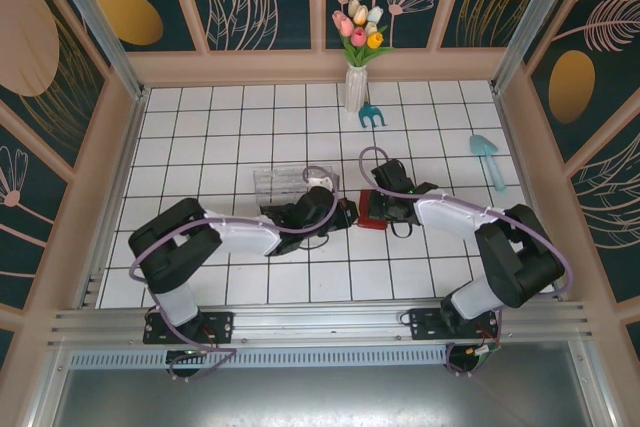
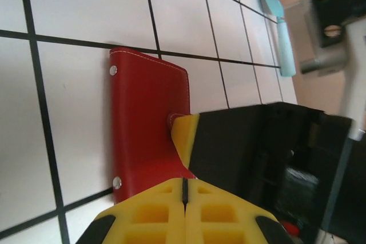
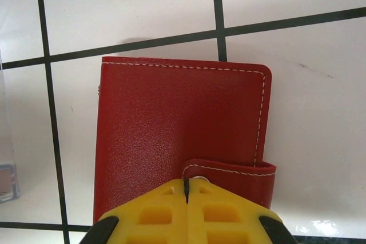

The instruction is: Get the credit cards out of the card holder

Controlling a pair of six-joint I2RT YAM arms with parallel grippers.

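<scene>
The red card holder (image 3: 177,112) lies flat on the white tiled table (image 1: 200,147), between the two grippers. It is folded shut, and its strap (image 3: 229,172) is wrapped over one edge, so its inside is hidden.

The right gripper (image 3: 187,195) has its yellow fingers pressed together with no gap. Their tips sit on the cover, just at the upper edge of the strap. I cannot tell if they pinch the strap or only touch it.

The left gripper (image 2: 184,192) is also closed, finger against finger, at the opposite edge of the card holder. That edge goes under the tips, and whether they hold it I cannot tell.

The two black arms crowd the card holder from both sides and cover most of it from above.

To the left of the card holder, near it, stands a clear plastic box (image 1: 280,184); I cannot make out its contents. Well behind the card holder, at the back wall, a white vase (image 1: 356,89) holds tulips (image 1: 358,27), with a small blue rake (image 1: 372,114) just beside it. Well to the right of the card holder lies a pale blue trowel (image 1: 488,160).
</scene>
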